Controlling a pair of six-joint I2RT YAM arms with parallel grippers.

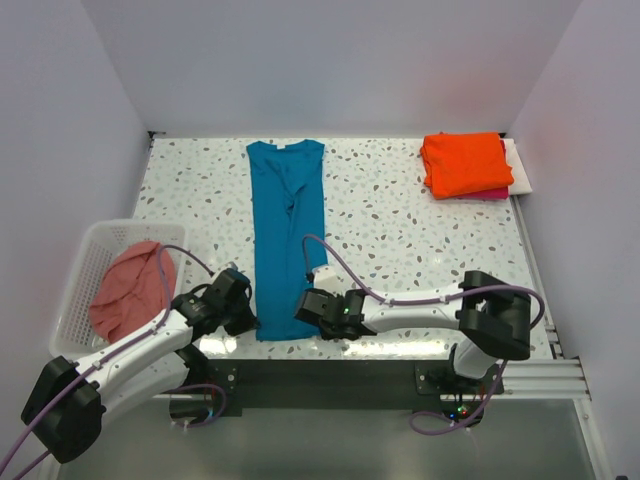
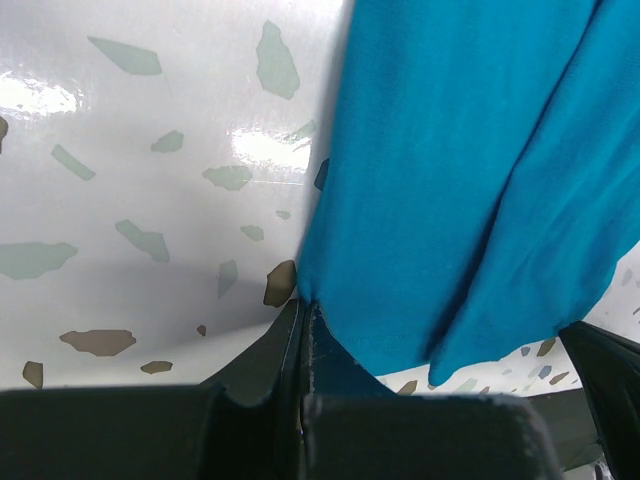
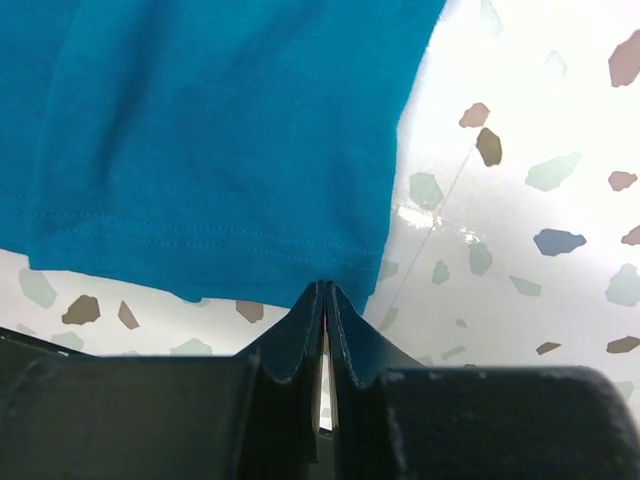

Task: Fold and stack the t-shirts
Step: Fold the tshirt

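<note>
A teal-blue t-shirt (image 1: 287, 230) lies as a long narrow strip down the middle of the table, collar at the far end. My left gripper (image 1: 250, 318) is shut on its near left corner; in the left wrist view the jaws (image 2: 303, 305) pinch the teal cloth (image 2: 470, 170). My right gripper (image 1: 305, 305) is at the near right corner. In the right wrist view its jaws (image 3: 327, 290) are closed on the stitched hem (image 3: 200, 130). A folded orange t-shirt (image 1: 465, 163) rests on a magenta one (image 1: 492, 194) at the back right.
A white lattice basket (image 1: 90, 245) at the left edge holds a crumpled salmon-pink t-shirt (image 1: 130, 288). A white board (image 1: 522, 170) lies under the folded stack by the right wall. Walls enclose the speckled table (image 1: 400, 230) on three sides.
</note>
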